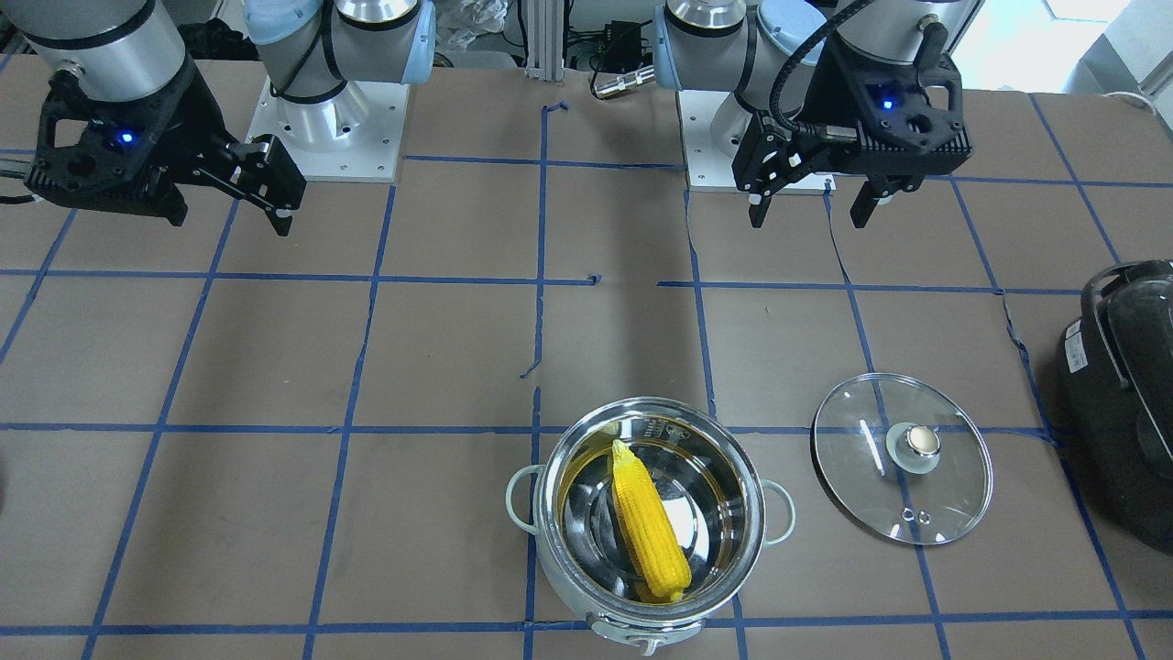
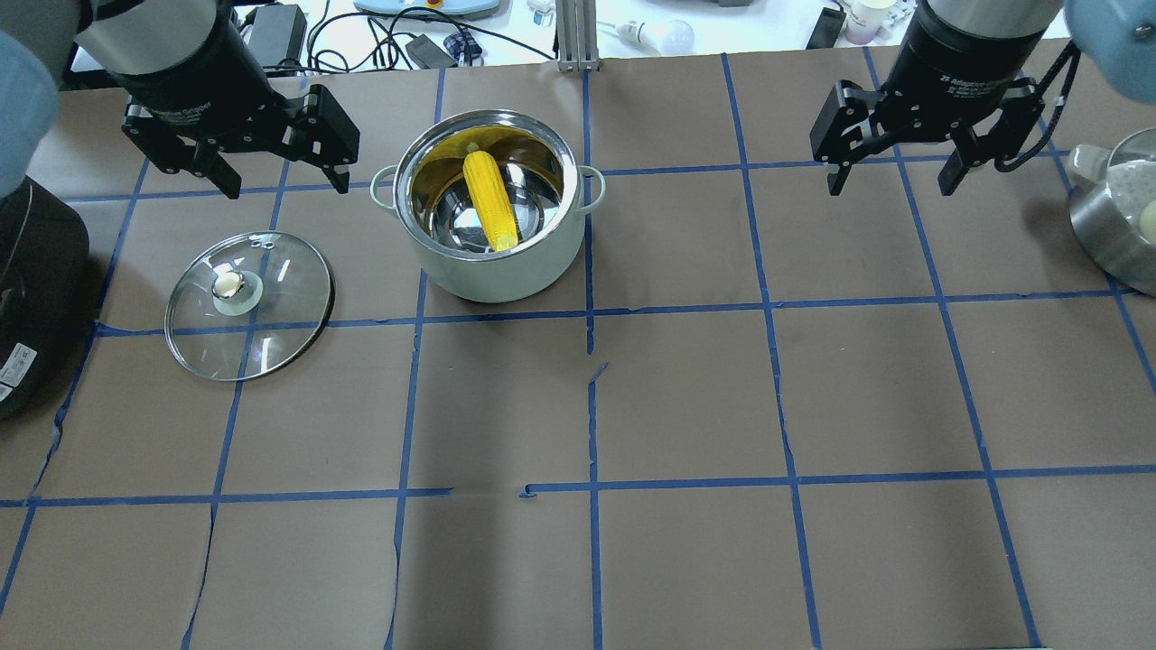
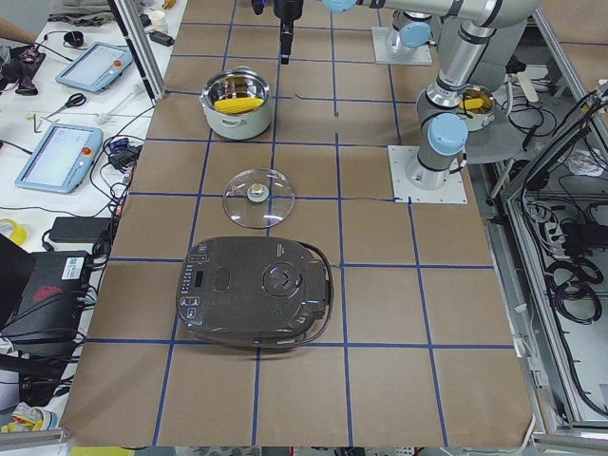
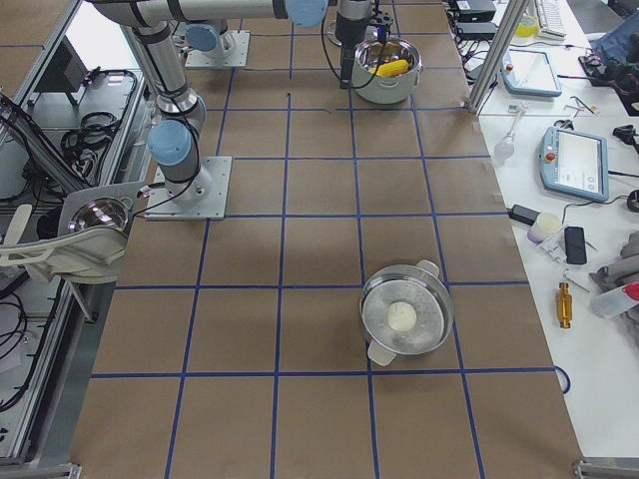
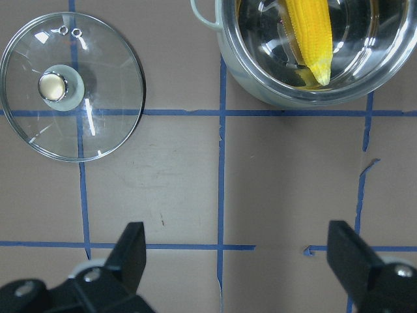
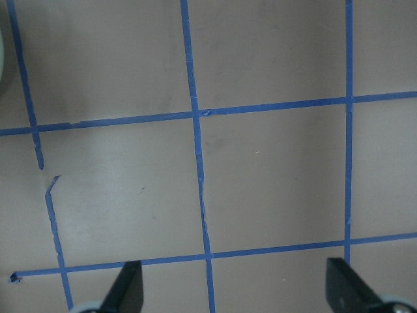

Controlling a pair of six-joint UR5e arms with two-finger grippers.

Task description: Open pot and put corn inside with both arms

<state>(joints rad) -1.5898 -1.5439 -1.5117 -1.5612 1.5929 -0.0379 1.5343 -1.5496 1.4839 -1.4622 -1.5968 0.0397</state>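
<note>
The task is judged essentially done, since the corn is seen lying inside the uncovered pot, its lid is laid flat on the surface beside it, and the left claw and right claw are held wide and empty.

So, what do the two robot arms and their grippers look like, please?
The left arm and right arm are silver-grey tubes with light-blue joint caps. The left gripper and right gripper are black, each with two angular fingers, white lettering on the wrist collar and a small blue light on the black camera mount. A black cable loops beside the left wrist.
</note>
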